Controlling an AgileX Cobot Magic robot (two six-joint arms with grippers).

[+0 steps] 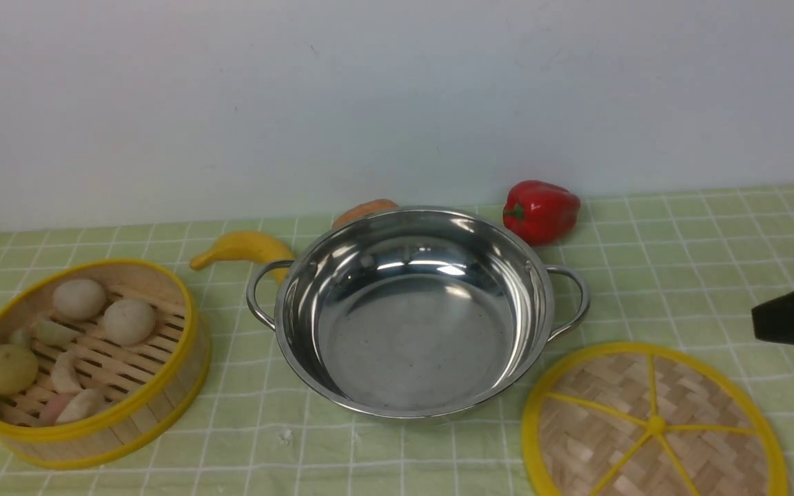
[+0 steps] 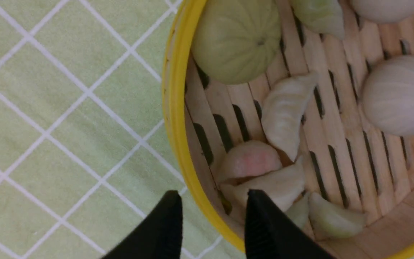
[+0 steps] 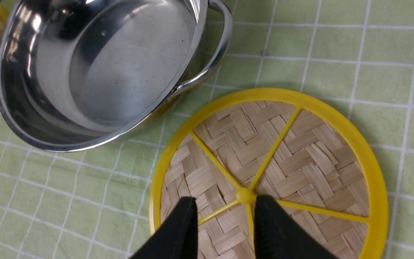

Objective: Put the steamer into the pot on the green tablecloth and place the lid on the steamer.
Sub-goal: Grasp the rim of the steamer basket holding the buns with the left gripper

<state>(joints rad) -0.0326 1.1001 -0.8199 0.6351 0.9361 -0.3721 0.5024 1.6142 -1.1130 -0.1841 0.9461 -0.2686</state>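
The steamer point(image 1: 128, 427) with pale buns and dumplings stands on the green tablecloth point(image 1: 679, 262), left of the empty steel pot point(image 1: 411, 331). The lid point(image 1: 645, 413) lies flat, right of the pot and nearer to me. My left gripper point(image 2: 213, 192) is open over the steamer's yellow rim point(image 2: 171, 108), one finger outside it and one over the dumplings inside. My right gripper point(image 3: 225, 198) hangs open above the lid point(image 3: 300, 151), its fingers on either side of a spoke beside the centre knob point(image 3: 244, 195). The pot point(image 3: 120, 72) is close beside the lid.
A banana point(image 1: 242, 248) lies behind the pot's left handle, and an orange vegetable point(image 1: 364, 211) peeks out behind the pot. A red pepper point(image 1: 540, 210) sits behind the pot to the right. A white wall closes the back.
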